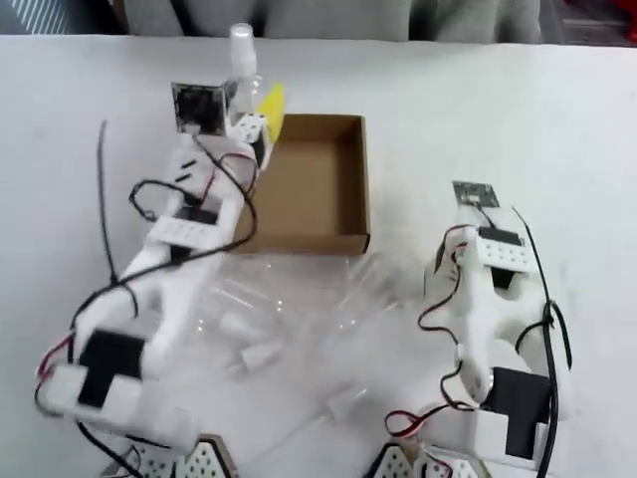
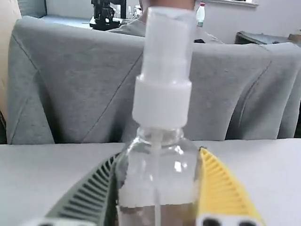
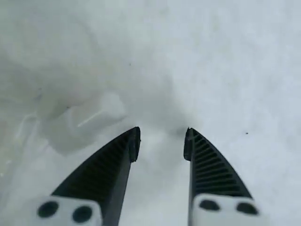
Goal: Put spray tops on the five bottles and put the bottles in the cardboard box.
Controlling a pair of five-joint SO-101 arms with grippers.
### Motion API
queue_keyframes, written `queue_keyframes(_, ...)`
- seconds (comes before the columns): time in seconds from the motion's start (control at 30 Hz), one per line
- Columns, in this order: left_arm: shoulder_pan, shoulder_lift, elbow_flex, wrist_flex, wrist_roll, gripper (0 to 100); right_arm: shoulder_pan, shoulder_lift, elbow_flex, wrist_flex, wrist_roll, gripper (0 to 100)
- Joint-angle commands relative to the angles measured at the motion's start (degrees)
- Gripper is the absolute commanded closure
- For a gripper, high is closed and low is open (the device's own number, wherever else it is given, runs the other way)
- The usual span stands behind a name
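Note:
My left gripper (image 2: 160, 157) is shut on a clear bottle (image 2: 157, 179) with a white spray top (image 2: 164, 80), held upright between a grey and a yellow finger. In the high view this bottle (image 1: 242, 72) stands at the far left corner of the open cardboard box (image 1: 314, 189). Several clear bottles (image 1: 299, 289) lie on the table in front of the box. Loose white spray tops (image 1: 261, 356) lie nearer the front. My right gripper (image 3: 161, 141) is open just above the bare table, with one clear bottle (image 3: 80, 123) lying beside a finger.
The right arm (image 1: 488, 289) stands to the right of the box and the bottle pile. Another spray top (image 1: 338, 403) lies near the front edge between the arm bases. A grey sofa back (image 2: 70, 84) rises behind the table.

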Motion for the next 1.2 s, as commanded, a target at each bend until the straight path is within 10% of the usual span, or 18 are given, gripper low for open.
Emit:
queue_keyframes(0.0,-1.01,5.76,-5.1,-6.51,-0.53,98,0.48,-1.71,0.0,-0.57,0.7,86.5)
queue_keyframes(1.17,-2.07,33.89,-19.52,-25.32,-5.45,98,0.48,-1.63,0.97,-2.59,0.7,86.5)
